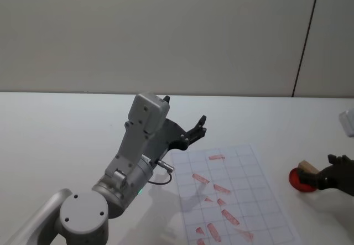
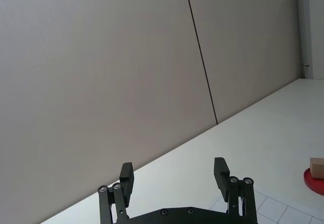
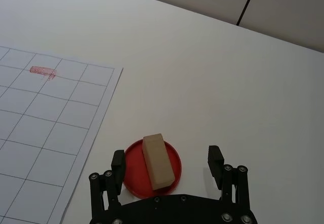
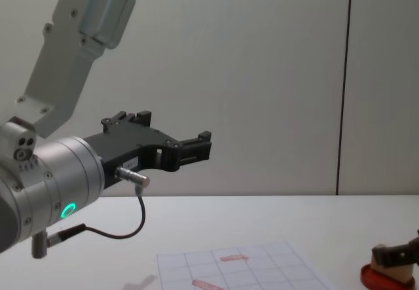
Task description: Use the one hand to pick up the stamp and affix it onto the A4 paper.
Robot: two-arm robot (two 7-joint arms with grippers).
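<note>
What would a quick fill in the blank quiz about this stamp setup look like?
The stamp lies on a round ____ ink pad.
The right gripper, near the stamp, has its fingers ____.
The left gripper hangs above the table, its wrist ring lit ____.
The A4 paper carries a thin grey ____ of squares.
Missing words: red; open; green; grid.

No legible text, label or number; wordless reddish marks [image 1: 222, 188] on the A4 paper [image 1: 260, 201]
</note>
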